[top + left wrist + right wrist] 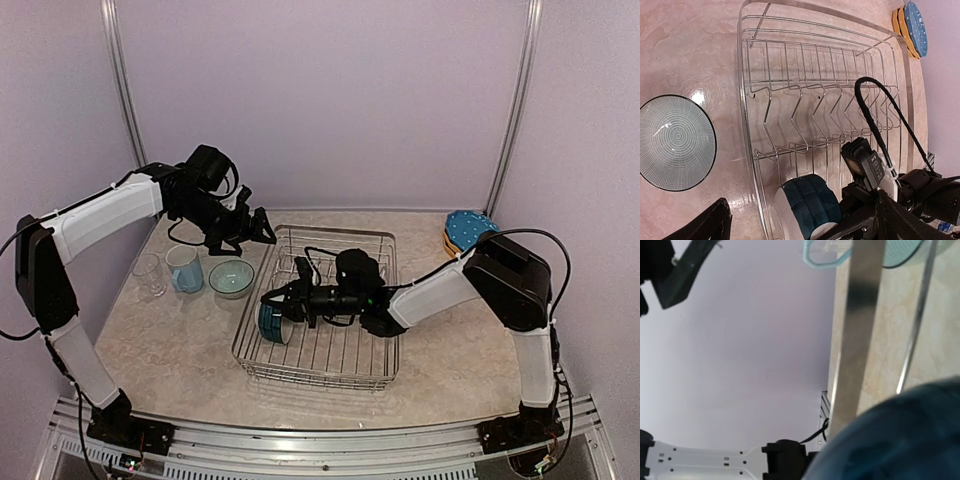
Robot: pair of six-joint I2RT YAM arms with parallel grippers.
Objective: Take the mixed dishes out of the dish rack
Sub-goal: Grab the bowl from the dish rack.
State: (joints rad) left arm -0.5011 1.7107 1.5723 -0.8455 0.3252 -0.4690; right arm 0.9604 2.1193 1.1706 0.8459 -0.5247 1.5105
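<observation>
Grip: right gripper [283,308] sits low inside the dish rack [330,229], its fingers against a teal bowl [270,322]; whether they pinch it or only touch it cannot be told.
Teal bowl: at the right fingertips, tipped on its side on the rack wires by the left wall, dark ribbed outside, white inside.
Dish rack: silver wire basket around the right gripper, with a row of divider prongs just beyond the bowl.
Left gripper [256,236]: jaws spread wide with nothing between them, raised by the rack's far-left corner, well apart from the right gripper.
Below the left jaws: pale bowl [231,278] upright on the table [170,340], then light blue mug [185,268], then clear glass [149,275], running away from the rack.
Far side from both jaws: blue plate [468,228] atop yellow-orange plates [900,25], past the rack's far-right corner.
</observation>
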